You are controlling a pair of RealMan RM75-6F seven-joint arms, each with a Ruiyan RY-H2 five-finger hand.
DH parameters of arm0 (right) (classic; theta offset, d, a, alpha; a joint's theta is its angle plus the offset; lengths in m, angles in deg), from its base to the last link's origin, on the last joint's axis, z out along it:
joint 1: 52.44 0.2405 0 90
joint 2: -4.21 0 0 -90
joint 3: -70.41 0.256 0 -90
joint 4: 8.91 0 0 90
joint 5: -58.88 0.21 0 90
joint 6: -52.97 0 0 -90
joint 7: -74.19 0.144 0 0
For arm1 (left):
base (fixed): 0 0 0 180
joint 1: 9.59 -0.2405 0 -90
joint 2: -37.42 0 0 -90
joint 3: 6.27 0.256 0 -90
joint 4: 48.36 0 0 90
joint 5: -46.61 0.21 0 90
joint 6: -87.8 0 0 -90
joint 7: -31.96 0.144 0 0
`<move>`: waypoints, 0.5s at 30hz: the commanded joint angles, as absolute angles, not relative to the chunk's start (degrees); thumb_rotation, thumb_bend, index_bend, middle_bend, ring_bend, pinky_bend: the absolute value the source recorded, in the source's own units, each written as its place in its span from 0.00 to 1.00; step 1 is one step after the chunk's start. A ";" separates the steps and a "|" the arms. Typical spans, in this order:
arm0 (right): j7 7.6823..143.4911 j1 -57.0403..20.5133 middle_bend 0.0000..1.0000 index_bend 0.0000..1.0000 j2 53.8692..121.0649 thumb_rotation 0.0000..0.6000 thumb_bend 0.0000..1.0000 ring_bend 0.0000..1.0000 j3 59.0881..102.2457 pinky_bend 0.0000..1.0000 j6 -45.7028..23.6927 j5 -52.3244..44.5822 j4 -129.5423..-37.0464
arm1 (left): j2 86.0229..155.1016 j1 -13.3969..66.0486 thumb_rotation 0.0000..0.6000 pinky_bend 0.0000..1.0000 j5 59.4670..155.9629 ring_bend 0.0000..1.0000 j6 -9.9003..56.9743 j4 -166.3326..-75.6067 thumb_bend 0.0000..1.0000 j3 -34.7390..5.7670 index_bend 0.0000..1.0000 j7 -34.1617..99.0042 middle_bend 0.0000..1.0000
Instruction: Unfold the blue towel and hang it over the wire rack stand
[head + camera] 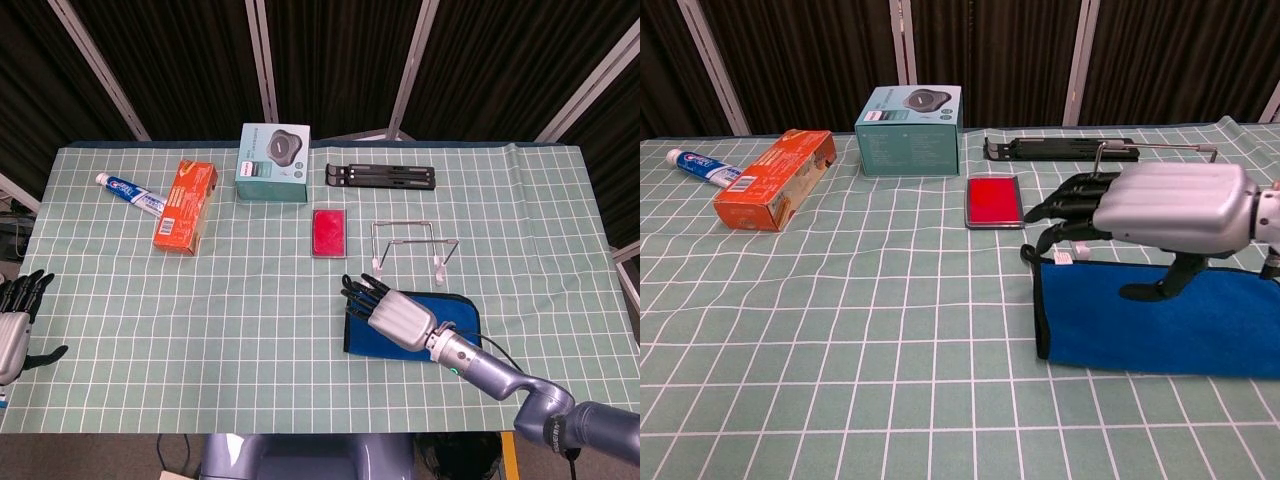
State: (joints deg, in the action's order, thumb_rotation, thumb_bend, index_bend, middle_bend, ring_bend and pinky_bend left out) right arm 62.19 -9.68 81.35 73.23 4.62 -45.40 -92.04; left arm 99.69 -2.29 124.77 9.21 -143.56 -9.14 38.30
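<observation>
Reaching across from the right side of the head view, the right hand (400, 316) hovers over the folded blue towel (365, 336), palm down, its dark fingers (361, 291) spread loosely and pointing toward the towel's left edge. In the chest view the same right hand (1165, 208) sits above the cloth with a gap beneath the palm, fingers apart and nothing between them, thumb hanging down toward the fabric; whether the thumb touches the towel cannot be told.

The blue towel (1140, 320) lies flat and folded on the green gridded surface (250, 310), toward the near right, with a small black loop at its far left corner. Just behind it stands the wire rack stand (412, 246), upright on two small white feet and bare of cloth. In the chest view the hand hides most of the wire rack stand (1160, 148).

The left hand (14, 325) rests at the far left edge of the head view, off the cloth, fingers apart and empty.

Further back lie a red case (329, 232), a black folding stand (380, 176), a teal box (273, 163), an orange box (186, 206) and a toothpaste tube (130, 193).
</observation>
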 commanded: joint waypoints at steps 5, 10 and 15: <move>55.54 -6.02 0.00 0.18 84.51 1.00 0.27 0.00 72.72 0.00 10.86 -43.06 -90.56 | 99.76 -2.12 1.00 0.00 124.30 0.00 9.75 -143.16 0.00 -9.22 0.00 38.09 0.00; 54.56 -5.53 0.00 0.19 85.41 1.00 0.26 0.00 71.87 0.00 11.52 -42.18 -89.64 | 99.89 -2.02 1.00 0.00 124.31 0.00 9.92 -143.10 0.00 -9.17 0.00 38.26 0.00; 54.02 -5.18 0.00 0.19 86.30 1.00 0.25 0.00 71.04 0.00 11.67 -41.60 -88.90 | 100.05 -1.98 1.00 0.00 124.31 0.00 9.92 -143.04 0.00 -9.14 0.00 38.54 0.00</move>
State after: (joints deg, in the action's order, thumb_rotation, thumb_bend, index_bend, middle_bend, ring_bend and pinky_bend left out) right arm 54.10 -5.25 86.21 71.13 11.63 -41.68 -88.99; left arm 100.03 -1.99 124.32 9.91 -143.04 -9.15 38.51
